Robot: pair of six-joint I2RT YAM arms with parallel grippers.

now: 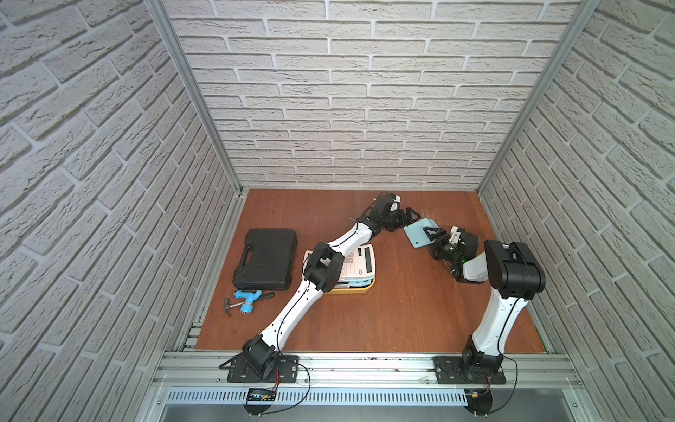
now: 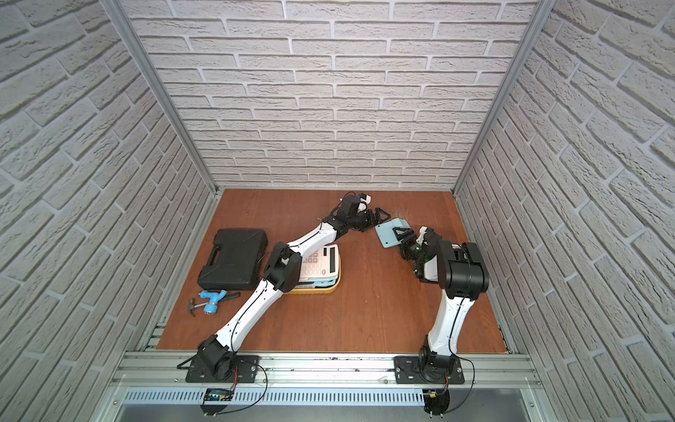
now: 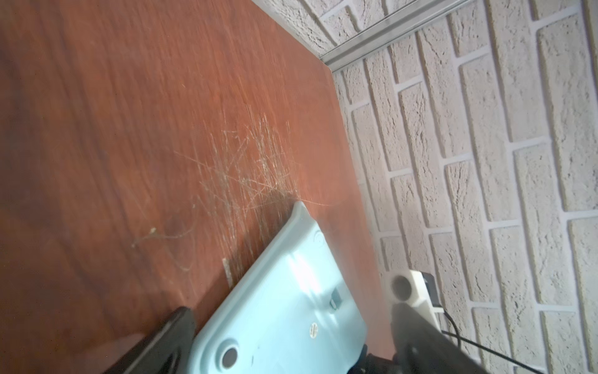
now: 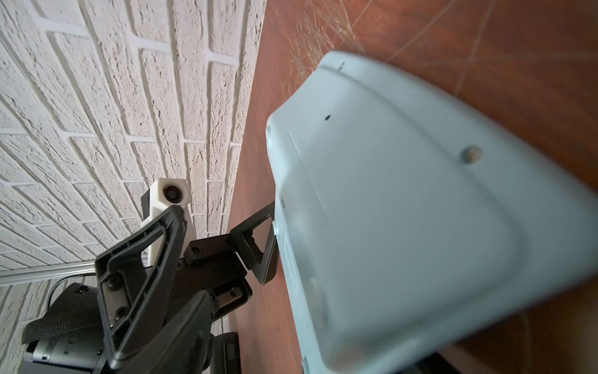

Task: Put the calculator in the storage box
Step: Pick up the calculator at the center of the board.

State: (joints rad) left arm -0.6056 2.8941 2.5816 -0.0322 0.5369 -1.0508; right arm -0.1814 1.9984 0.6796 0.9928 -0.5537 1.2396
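A pale blue calculator (image 1: 416,234) (image 2: 388,234) is tilted back side up at the back of the table, between my two grippers. My right gripper (image 1: 429,237) is open around its near edge. One finger (image 4: 181,323) stands clear of the calculator (image 4: 388,210) and the other is hidden under it. My left gripper (image 1: 408,219) (image 3: 291,340) is wide open, its fingers on either side of the calculator's (image 3: 284,307) other end. The yellow storage box (image 1: 350,291) (image 2: 314,290) sits mid-table under my left arm, with a white calculator (image 1: 361,257) on a teal one in it.
A black hard case (image 1: 266,257) lies left of the storage box. A hammer (image 1: 233,301) and a blue tool (image 1: 248,297) lie in front of the case. The back brick wall (image 3: 485,162) is close behind both grippers.
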